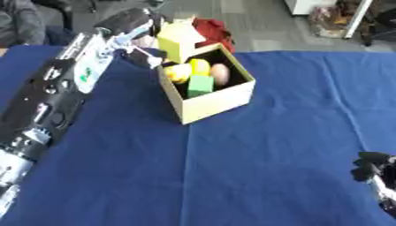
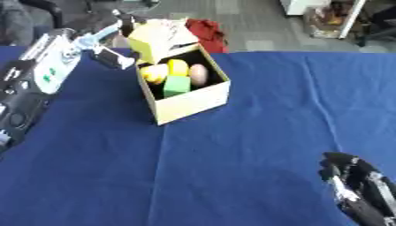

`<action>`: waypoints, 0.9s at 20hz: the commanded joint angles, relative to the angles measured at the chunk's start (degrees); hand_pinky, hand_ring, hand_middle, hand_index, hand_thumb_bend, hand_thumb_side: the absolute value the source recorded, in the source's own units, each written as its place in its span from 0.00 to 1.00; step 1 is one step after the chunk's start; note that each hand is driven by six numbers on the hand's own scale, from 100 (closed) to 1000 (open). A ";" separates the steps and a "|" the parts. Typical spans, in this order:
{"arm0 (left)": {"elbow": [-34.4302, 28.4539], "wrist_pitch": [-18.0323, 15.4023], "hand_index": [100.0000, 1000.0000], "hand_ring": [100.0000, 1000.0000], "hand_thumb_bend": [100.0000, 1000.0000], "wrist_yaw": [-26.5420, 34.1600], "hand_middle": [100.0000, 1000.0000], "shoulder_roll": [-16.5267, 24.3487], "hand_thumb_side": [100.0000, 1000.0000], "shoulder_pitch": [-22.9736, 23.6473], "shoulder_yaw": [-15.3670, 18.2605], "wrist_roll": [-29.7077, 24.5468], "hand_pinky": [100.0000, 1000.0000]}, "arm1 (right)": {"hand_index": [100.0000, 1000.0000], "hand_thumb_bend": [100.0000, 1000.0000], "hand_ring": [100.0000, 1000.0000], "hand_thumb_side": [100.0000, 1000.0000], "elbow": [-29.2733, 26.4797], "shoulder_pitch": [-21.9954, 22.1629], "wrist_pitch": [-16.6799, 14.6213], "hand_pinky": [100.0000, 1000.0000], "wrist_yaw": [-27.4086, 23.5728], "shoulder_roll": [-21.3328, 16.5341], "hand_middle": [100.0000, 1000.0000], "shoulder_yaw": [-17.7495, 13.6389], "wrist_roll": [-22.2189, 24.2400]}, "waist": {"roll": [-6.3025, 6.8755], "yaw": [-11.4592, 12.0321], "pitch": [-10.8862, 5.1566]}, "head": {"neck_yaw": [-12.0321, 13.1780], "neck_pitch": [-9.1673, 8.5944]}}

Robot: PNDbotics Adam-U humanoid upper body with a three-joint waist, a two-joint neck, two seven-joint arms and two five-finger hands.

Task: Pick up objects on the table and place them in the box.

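An open cardboard box stands on the blue table, a little left of the middle and towards the back. Inside it lie yellow things, a green block and a pale pink egg shape. My left hand is at the box's far left corner, with fingers and thumb on either side of a pale yellow block held over the rim. At the lower right edge my right hand hovers open, fingers level, far from the box.
A red bundle sits just beyond the table's far edge behind the box. My left forearm runs along the table's left side. Grey floor and furniture lie past the far edge.
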 commanded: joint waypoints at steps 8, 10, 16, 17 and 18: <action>3.17 -2.81 0.89 0.71 0.16 -4.02 0.71 -3.29 0.18 -1.35 -1.63 -2.01 0.77 | 0.73 0.00 0.60 0.40 -0.58 -0.61 -0.04 0.61 -0.14 -0.24 0.59 0.06 0.41 | -0.48 -0.73 -1.32 | 0.45 0.00; 3.09 -2.77 0.91 0.73 0.16 -4.10 0.74 -2.89 0.29 -1.06 -1.34 -1.73 0.79 | 0.73 0.00 0.60 0.40 -0.59 -0.54 -0.02 0.61 -0.16 -0.28 0.59 0.00 0.38 | -0.43 -0.64 -1.29 | 0.35 0.02; -0.10 -3.84 0.98 0.88 0.24 -2.03 0.90 0.38 0.66 0.88 -0.54 -4.26 0.89 | 0.73 0.00 0.60 0.38 -0.54 -0.39 -0.03 0.61 0.02 -0.47 0.59 -0.30 0.15 | -0.25 -0.04 -1.37 | -0.25 -0.11; -1.06 -4.05 0.98 0.90 0.29 -1.96 0.92 1.19 0.68 1.20 -0.49 -5.14 0.90 | 0.73 0.00 0.60 0.40 -0.52 -0.35 -0.02 0.61 0.06 -0.52 0.59 -0.32 0.13 | -0.19 0.14 -1.39 | -0.36 -0.12; -2.03 -4.29 0.99 0.90 0.30 -2.09 0.92 1.92 0.68 1.49 -0.44 -5.99 0.90 | 0.73 0.00 0.60 0.40 -0.50 -0.33 -0.02 0.61 0.10 -0.56 0.59 -0.34 0.11 | -0.14 0.31 -1.40 | -0.42 -0.14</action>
